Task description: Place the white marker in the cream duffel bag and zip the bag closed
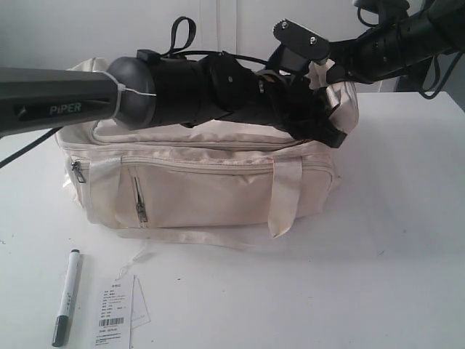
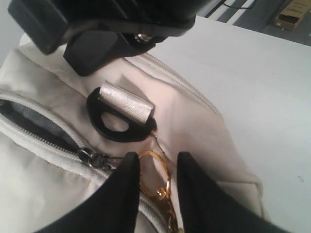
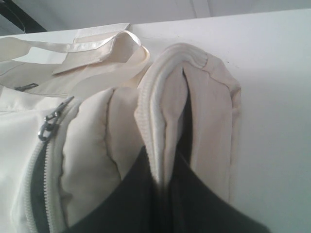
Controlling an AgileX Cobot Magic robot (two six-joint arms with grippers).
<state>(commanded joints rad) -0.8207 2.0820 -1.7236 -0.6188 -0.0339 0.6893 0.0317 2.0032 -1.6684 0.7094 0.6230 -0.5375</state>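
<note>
Well apart from the right gripper (image 3: pixel 163 165) lies the white marker (image 1: pixel 66 297).

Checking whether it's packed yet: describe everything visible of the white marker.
The white marker lies flat on the white table, outside the cream duffel bag and in front of it, just left of a paper tag. It has a slim white barrel, plastic by its look, with small dark print, a dark grey cap at the nearer end and a small dark tip at the other. Only the table touches it.

Left arm (image 1: pixel 65 102) — white lettering "PiPER". Print on paper tag (image 1: pixel 114 313) and white marker (image 1: pixel 67 297) — illegible.
</note>
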